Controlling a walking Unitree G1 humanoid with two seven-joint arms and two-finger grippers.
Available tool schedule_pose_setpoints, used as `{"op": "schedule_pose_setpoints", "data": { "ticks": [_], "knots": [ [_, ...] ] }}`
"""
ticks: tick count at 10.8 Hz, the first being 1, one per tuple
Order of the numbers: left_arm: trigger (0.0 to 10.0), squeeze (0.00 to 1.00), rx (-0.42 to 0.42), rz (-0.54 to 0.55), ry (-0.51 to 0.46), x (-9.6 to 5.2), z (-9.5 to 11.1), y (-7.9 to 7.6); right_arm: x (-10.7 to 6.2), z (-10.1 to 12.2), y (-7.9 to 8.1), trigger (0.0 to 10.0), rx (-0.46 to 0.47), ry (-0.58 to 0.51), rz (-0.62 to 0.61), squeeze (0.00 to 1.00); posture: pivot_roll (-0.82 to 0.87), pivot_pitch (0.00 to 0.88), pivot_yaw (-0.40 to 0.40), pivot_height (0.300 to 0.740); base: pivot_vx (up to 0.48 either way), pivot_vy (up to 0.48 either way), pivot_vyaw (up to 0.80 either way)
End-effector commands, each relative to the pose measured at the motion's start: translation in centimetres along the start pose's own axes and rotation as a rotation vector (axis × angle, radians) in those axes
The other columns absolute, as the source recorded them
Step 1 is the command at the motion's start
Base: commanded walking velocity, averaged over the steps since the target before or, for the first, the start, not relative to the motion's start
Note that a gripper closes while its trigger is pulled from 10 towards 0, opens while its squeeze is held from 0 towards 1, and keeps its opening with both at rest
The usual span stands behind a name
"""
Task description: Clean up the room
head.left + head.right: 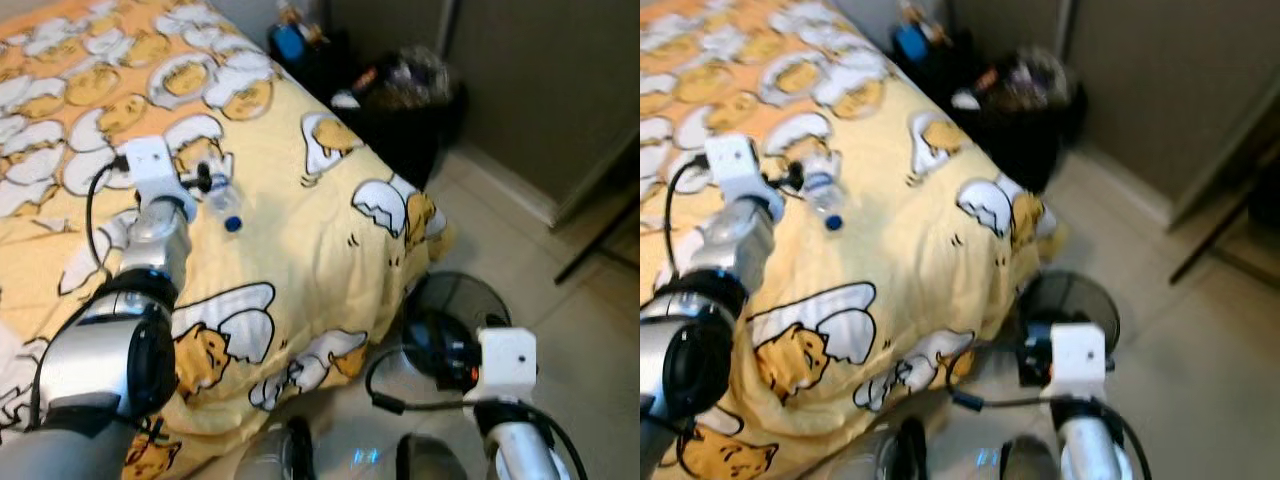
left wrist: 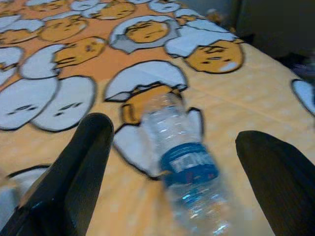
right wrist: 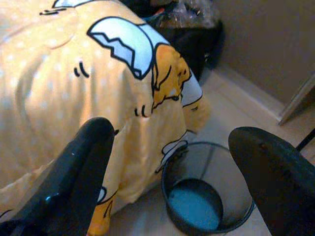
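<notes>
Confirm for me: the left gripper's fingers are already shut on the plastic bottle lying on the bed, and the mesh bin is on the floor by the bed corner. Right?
Not quite. The left gripper is open, its fingers spread either side of the plastic bottle without touching it, as the left wrist view shows. The rest holds: the bottle lies on the bed and the mesh bin is on the floor by the bed corner.

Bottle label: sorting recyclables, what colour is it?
Blue, on the clear bottle; left wrist view shows it best.

Bottle label: the clear plastic bottle (image 2: pixel 189 182) lying on the bedspread (image 2: pixel 275 98) carries a blue band with pale lettering, too blurred to read.
Bedspread print: cartoon figures, no words.
Other readable text: none.
</notes>
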State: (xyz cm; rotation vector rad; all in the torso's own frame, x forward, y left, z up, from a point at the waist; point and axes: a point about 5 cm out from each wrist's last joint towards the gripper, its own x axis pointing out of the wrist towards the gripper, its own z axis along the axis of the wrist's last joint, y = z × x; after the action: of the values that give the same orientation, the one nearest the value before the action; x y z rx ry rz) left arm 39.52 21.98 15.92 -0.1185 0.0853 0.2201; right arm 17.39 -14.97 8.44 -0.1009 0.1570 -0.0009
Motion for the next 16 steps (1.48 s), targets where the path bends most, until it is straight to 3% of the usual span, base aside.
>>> {"op": "schedule_pose_setpoints", "data": {
  "ticks": [1,5,7,9,11,12,16],
  "knots": [
    [10.0,0.00,-0.021,0.010,0.016,0.0,-0.2,0.3,-0.5,0.4,0.7,10.0,-0.001,-0.010,0.013,0.00,-0.25,0.303,0.174,0.740,0.000,0.000,0.00],
    [10.0,0.00,-0.042,0.116,0.078,-0.1,-0.9,0.7,-2.8,1.2,1.2,10.0,-0.013,0.001,0.040,0.00,-0.30,0.355,0.188,0.740,0.000,0.000,0.00],
    [10.0,0.00,-0.106,0.120,0.148,-0.4,-2.3,0.5,-3.2,1.0,1.5,10.0,-0.003,0.015,0.032,0.00,-0.30,0.360,0.204,0.740,0.000,0.000,0.00],
    [10.0,0.00,-0.140,0.040,0.212,-0.7,-3.6,-0.5,-3.3,1.3,1.7,10.0,0.008,0.013,0.018,0.00,-0.32,0.368,0.221,0.740,0.000,0.000,0.00],
    [10.0,0.00,-0.057,-0.010,0.232,-0.7,-3.9,-0.9,-4.0,1.1,1.8,10.0,0.014,0.032,0.000,0.00,-0.34,0.387,0.234,0.740,0.000,0.000,0.00],
    [0.0,0.00,-0.053,-0.013,0.233,-0.7,-3.9,-0.9,-4.2,1.0,1.9,10.0,0.016,0.035,-0.004,0.00,-0.34,0.388,0.236,0.740,0.000,0.000,0.00],
    [0.0,0.00,0.059,-0.121,0.201,-0.5,-3.0,-2.6,-3.6,1.1,1.6,10.0,0.028,0.026,-0.043,0.00,-0.33,0.359,0.254,0.740,0.000,0.000,0.00]
  ]
}}
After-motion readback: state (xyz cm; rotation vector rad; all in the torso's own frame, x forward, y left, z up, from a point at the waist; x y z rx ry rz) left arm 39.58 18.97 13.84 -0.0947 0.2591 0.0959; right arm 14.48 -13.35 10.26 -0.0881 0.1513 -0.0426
